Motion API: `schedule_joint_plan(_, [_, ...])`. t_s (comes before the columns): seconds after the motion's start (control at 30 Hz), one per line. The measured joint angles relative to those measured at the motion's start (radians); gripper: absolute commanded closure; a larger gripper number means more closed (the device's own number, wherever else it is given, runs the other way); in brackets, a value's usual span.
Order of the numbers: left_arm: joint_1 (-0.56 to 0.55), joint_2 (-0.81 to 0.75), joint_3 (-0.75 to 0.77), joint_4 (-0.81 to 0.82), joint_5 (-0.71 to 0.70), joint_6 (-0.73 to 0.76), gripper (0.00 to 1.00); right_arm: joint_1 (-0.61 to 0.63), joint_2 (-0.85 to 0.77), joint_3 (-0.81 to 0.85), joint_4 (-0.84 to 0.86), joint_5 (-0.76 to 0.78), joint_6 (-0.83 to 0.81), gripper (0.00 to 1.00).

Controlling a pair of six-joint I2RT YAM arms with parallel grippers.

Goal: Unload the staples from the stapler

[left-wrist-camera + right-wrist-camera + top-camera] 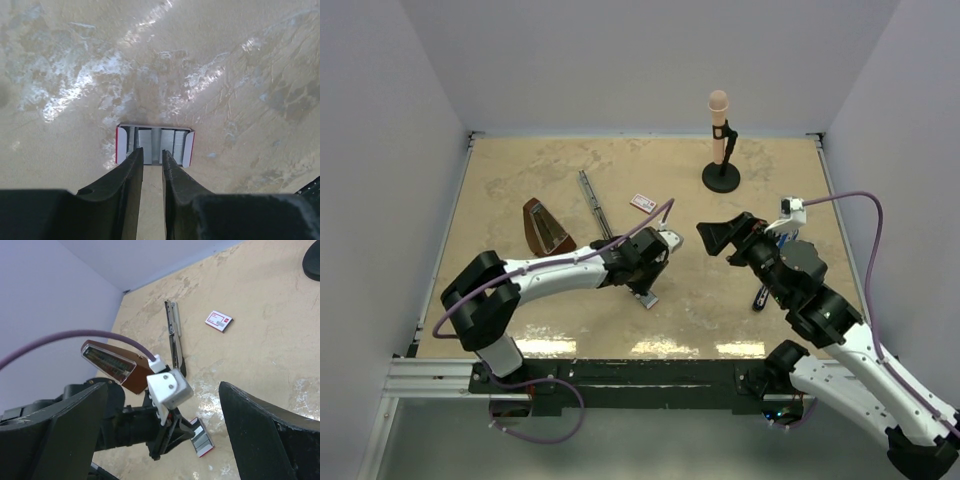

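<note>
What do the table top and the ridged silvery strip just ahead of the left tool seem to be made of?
Table top: probably polished stone or stone-pattern laminate; beige veining and glossy glare patches. Silvery strip: likely bare metal; grey, finely ridged, faintly shiny. Its red-and-white end flaps look like card, but this is uncertain.

Bare table centre, stapler seemingly open left, microphone stand behind

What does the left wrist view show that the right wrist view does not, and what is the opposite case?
Only left wrist: the narrow empty gap between the left end effector fingers, at the red-edged tray. Only right wrist: the opened stapler, the small red-and-white box, and the right end effector wide open. Both: the tray's silvery staples and the beige table.
</note>
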Motion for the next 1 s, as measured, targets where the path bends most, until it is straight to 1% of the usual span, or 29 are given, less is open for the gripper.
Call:
schedule_joint_plan(0.23, [0.142,-0.069,-0.051,0.029,0.049,-0.064,0.75,0.0,0.049,-0.02,0.018,-0.035,-0.001,0.04])
schedule_joint_plan(0.33, [0.18,-0.072,-0.064,0.034,0.05,-0.088,0.75,0.0,0.09,-0.031,0.034,-0.065,-0.001,0.04])
schedule_joint_plan(0.6, [0.177,-0.034,-0.078,0.044,0.068,-0.138,0.83,0.0,0.199,-0.048,0.052,-0.14,-0.012,0.07])
schedule_joint_plan(0.73, [0.177,0.007,-0.082,0.051,0.078,-0.158,0.84,0.0,0.214,-0.048,0.054,-0.162,-0.018,0.07])
schedule_joint_plan(1.0, [0.177,0.011,-0.114,0.08,0.108,-0.19,0.84,0.0,0.211,-0.048,0.06,-0.166,-0.019,0.07])
